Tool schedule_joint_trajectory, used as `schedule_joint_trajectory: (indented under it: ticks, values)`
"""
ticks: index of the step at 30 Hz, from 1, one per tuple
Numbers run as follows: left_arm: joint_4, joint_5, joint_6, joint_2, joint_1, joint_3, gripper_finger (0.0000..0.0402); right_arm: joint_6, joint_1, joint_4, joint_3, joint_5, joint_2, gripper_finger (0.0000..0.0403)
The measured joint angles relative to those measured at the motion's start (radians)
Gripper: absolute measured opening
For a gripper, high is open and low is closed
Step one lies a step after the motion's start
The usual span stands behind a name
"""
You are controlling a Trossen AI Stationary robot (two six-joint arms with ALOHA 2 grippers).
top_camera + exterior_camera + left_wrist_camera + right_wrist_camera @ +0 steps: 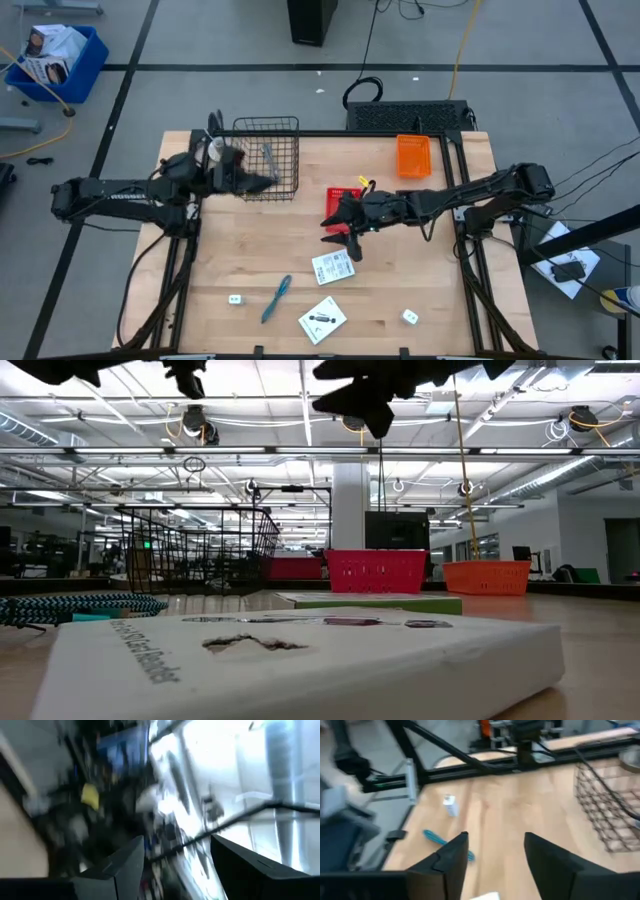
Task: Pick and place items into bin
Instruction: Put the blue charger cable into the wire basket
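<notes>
step in hand: looks like a between-picks moment. A grey metal tool (268, 158) is already lying inside the black wire basket (290, 128) at the back left of the wooden table (400, 280), and the rest of the stuff is yet to be collected.

left pincer: the left gripper (268, 181) is moving fast by the basket's near edge, fingers (235, 865) spread apart. Nothing is seen between them, though the wrist view is smeared, so that's probably but not certainly empty.

right pincer: the right gripper (345, 238) is held over mid-table, just behind the nearer flat white printed packet (334, 267). Fingers (547, 860) are parted with bare wood showing in the gap; nothing is gripped or touched.

what's left out: second white printed packet (322, 320) at the front edge, teal pen-like stick (276, 298) just left of it, tiny white block (235, 298) further left, another tiny white block (410, 316) off to the front right.

next move: a drop onto the nearer packet is probably called for. It's flat on the wood, so an edge would need to be caught, then it has to be carried well across to the basket.
</notes>
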Motion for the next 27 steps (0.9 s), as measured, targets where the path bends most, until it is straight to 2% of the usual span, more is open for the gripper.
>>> schedule_joint_trajectory:
  ticks: [3,10,16,20,27]
  values:
    - [-0.068,-0.043,-0.023,-0.001,-0.117,0.000,0.0232,0.030,0.000,-0.017,0.000,0.010,-0.012,0.0212]
    - [-0.380,-0.332,-0.106,0.002,-0.418,0.000,0.0232,0.032,0.050,-0.072,0.001,0.007,-0.026,0.0219]
    - [-0.487,-0.541,-0.198,0.045,-0.642,0.000,0.0231,0.054,0.065,-0.220,0.001,0.010,-0.033,0.0216]
    - [-0.624,-0.557,-0.285,0.154,-0.717,0.080,0.0208,0.062,0.067,-0.315,0.000,0.004,-0.050,0.0216]
    - [-0.875,-0.502,-0.300,0.414,-0.784,0.354,0.0147,0.005,0.066,-0.348,0.002,0.027,-0.078,0.0216]
